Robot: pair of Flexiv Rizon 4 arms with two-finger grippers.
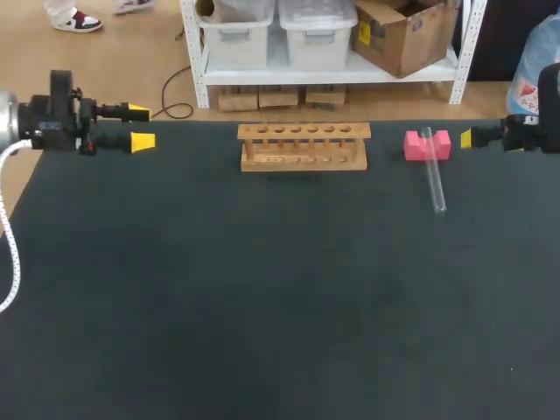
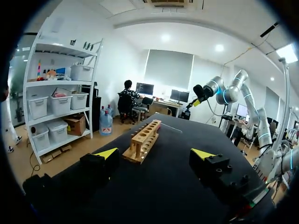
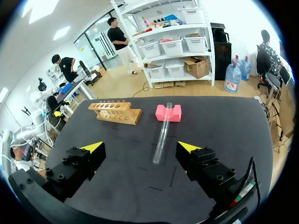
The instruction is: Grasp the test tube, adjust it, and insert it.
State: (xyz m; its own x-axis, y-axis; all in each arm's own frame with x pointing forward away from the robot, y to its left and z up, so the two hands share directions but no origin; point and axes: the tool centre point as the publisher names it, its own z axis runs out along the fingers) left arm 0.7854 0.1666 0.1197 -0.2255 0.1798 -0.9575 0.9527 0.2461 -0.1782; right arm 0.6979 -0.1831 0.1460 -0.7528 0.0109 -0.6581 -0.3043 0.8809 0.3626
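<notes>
A clear test tube (image 1: 434, 175) lies on the black table with its far end resting on a pink block (image 1: 427, 144); in the right wrist view the test tube (image 3: 163, 133) lies ahead of my open right gripper (image 3: 140, 147), leaning on the pink block (image 3: 168, 113). A wooden tube rack (image 1: 304, 146) stands at the back middle, with several empty holes. My right gripper (image 1: 466, 138) hovers at the table's right edge, just right of the block. My left gripper (image 1: 140, 127) is open at the far left edge, and the rack (image 2: 144, 140) is ahead of it (image 2: 154, 153).
The black table (image 1: 262, 297) spreads wide in front of the rack. My right arm (image 2: 205, 91) shows beyond the rack in the left wrist view.
</notes>
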